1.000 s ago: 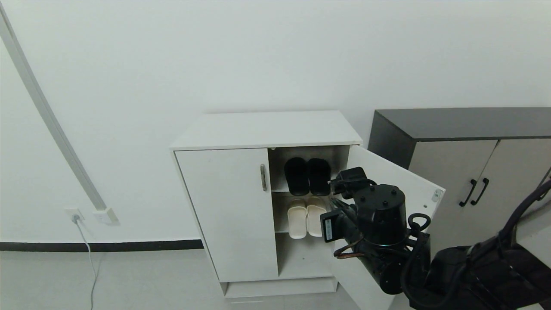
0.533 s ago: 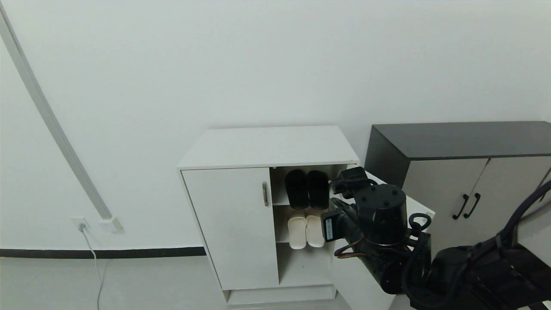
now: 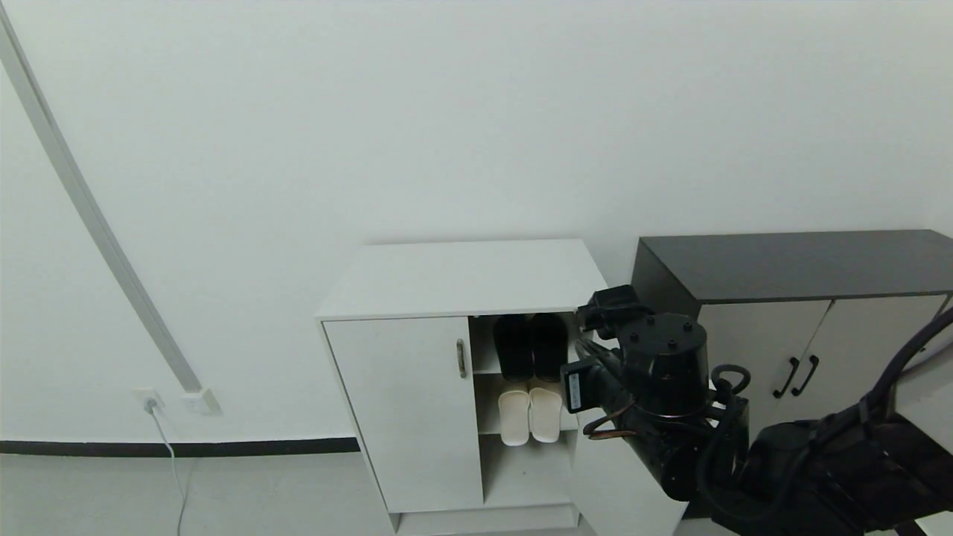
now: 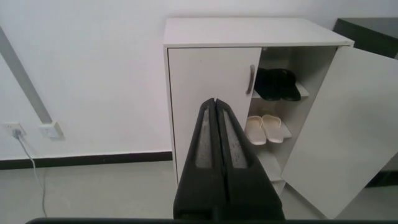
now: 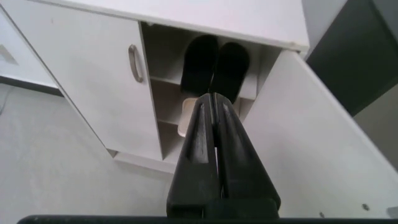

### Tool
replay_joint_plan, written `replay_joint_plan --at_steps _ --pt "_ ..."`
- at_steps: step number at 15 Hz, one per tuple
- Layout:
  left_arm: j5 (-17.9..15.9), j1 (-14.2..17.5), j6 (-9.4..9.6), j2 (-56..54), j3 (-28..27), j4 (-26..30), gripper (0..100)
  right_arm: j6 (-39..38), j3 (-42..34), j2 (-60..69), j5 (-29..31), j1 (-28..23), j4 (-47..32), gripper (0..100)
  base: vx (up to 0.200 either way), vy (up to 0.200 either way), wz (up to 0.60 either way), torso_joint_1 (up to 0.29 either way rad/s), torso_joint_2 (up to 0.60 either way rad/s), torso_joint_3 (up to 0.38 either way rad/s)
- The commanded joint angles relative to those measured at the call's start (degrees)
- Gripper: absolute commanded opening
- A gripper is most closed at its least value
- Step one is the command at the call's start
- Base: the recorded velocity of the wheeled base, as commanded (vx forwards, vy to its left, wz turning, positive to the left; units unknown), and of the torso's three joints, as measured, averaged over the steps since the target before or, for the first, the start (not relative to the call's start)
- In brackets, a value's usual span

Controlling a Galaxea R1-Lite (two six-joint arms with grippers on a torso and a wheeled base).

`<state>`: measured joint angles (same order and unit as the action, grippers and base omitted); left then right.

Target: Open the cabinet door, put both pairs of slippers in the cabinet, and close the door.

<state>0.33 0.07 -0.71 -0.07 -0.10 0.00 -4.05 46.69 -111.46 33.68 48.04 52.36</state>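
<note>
Since pair of black slip-on slippers (image 3: pixel 521 346) is seen on upper shelf and pair of cream slippers (image 3: pixel 530 415) on middle shelf of white wooden cabinet (image 3: pixel 461 275), loading is judged done. White right-hand door (image 5: pixel 311 137) is left open; closing remains. Right gripper (image 5: pixel 214 102) is held near opening, fingers together, empty; left gripper (image 4: pixel 215 102) likewise.

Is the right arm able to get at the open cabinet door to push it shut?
Probably yes. The open door hangs close beside the right end effector with nothing between them, and the black slippers and white slippers sit inside on shelves.
</note>
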Motion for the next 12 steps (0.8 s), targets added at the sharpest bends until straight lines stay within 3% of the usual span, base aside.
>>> replay_joint_plan --at_steps 1,7,11,12 --pt "0.02 -0.07 0.0 0.07 0.01 0.0 0 0.71 -0.2 -0.16 0.07 -0.41 0.38 0 0.0 0.0 0.0 0.119 -0.27 -0.129" --pt "0.02 -0.07 -0.08 0.07 0.01 0.0 0 2.99 -1.34 0.01 -0.55 -1.9 3.28 0 0.0 0.0 0.0 0.007 -0.01 -0.007" --pt "0.02 0.01 0.09 0.07 0.01 0.0 0 2.9 -0.99 -0.16 -0.55 -2.87 3.72 0 0.0 0.0 -0.6 0.004 0.0 0.002" --pt "0.02 0.01 0.09 0.07 0.01 0.0 0 2.9 -0.9 -0.25 -0.55 -3.13 3.8 0 0.0 0.0 0.0 0.0 0.0 0.0"
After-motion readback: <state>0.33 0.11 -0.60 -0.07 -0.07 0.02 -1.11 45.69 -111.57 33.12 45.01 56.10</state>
